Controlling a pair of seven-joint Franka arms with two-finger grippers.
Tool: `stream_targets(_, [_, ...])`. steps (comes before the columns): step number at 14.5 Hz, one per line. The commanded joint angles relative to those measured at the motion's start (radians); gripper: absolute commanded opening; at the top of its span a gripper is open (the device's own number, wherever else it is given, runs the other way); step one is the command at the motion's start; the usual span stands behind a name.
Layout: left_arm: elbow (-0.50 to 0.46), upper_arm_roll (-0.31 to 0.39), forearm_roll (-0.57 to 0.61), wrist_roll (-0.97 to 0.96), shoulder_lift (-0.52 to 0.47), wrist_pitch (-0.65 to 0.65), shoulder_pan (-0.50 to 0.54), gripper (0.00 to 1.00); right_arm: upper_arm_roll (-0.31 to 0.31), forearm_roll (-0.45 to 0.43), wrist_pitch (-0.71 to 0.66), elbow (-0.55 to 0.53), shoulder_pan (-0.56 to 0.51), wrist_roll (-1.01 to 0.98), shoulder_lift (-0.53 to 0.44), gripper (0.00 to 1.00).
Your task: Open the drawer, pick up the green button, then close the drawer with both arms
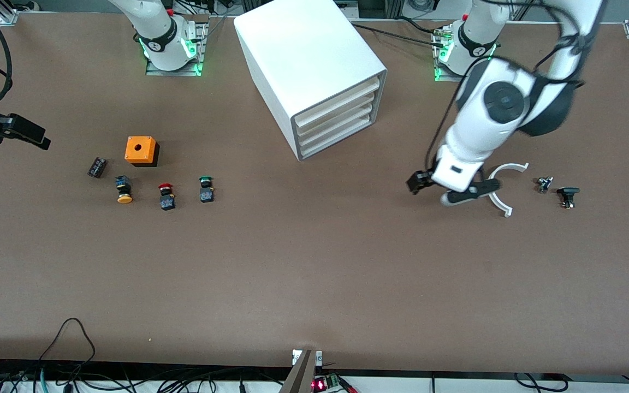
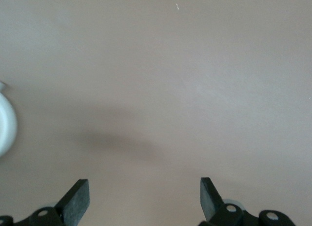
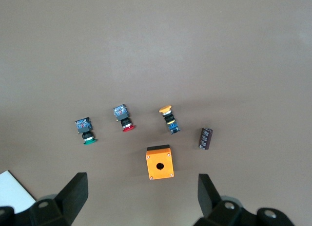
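The white cabinet [image 1: 303, 65] stands at the robots' edge of the table, its four drawers all pushed in; the lowest drawer [image 1: 339, 134] is shut. The green-capped button [image 1: 206, 188] lies on the table toward the right arm's end, beside a red-capped one [image 1: 166, 196]. In the right wrist view the green button [image 3: 87, 131] shows far below. My right gripper [image 3: 141, 197] is open and empty, high over that end [image 1: 25, 132]. My left gripper [image 1: 448, 189] hangs open and empty over bare table [image 2: 145, 197], nearer the front camera than the drawer fronts.
A yellow-capped button [image 1: 124, 190], an orange box [image 1: 141, 150] and a small black block [image 1: 96, 167] lie by the green button. A white arc piece [image 1: 503, 188] and two small dark parts [image 1: 544, 184] [image 1: 568, 195] lie beside the left gripper.
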Motion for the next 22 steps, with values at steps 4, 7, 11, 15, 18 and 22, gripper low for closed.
stream_targets(4, [0.253, 0.150, -0.007, 0.304, -0.151, -0.411, -0.001, 1.00, -0.003, 0.005, 0.134, -0.219, -0.003, 0.003, -0.141, 1.00])
stream_targets(7, [0.268, 0.163, -0.002, 0.308, -0.228, -0.508, 0.001, 1.00, -0.004, 0.005, 0.131, -0.227, -0.003, 0.002, -0.149, 1.00])
stream_targets(11, [0.270, 0.198, -0.002, 0.353, -0.194, -0.539, 0.004, 1.00, -0.004, 0.005, 0.114, -0.225, -0.003, 0.002, -0.152, 1.00])
stream_targets(15, [0.279, 0.198, 0.001, 0.459, -0.186, -0.523, 0.005, 1.00, 0.002, 0.005, 0.096, -0.199, -0.003, -0.015, -0.152, 1.00])
stream_targets(18, [0.284, 0.224, -0.007, 0.554, -0.174, -0.505, 0.013, 1.00, 0.005, -0.003, 0.061, -0.170, -0.003, -0.085, -0.150, 1.00])
stream_targets(22, [0.290, 0.220, -0.005, 0.559, -0.171, -0.507, 0.021, 1.00, 0.002, -0.003, 0.033, -0.133, -0.003, -0.123, -0.146, 1.00])
